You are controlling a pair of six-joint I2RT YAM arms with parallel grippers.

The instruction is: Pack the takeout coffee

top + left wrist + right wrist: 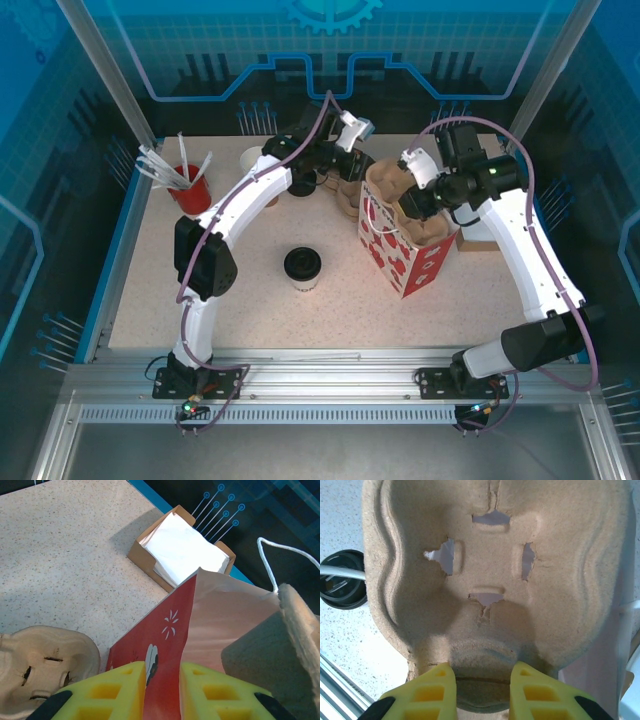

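a speckled pale table (150, 290) sits inside a blue-walled enclosure. the takeout coffee (302, 268) stands upright on bare tabletop near the middle, left of the strawberry-print bag (405, 255) and apart from it. the left gripper (162, 674) is pinched on the bag's red rim. the right gripper (482, 671) is clamped on the edge of a pulp cup carrier (490, 580) at the bag's open top.

The speckled counter (150, 290) holds a coffee (302, 268) in the middle. A strawberry bag (400, 258) stands to its right. At the back are a red cup (190, 192) of straws, white cups (251, 160), a napkin box (147, 565) and a cup tray (45, 660).
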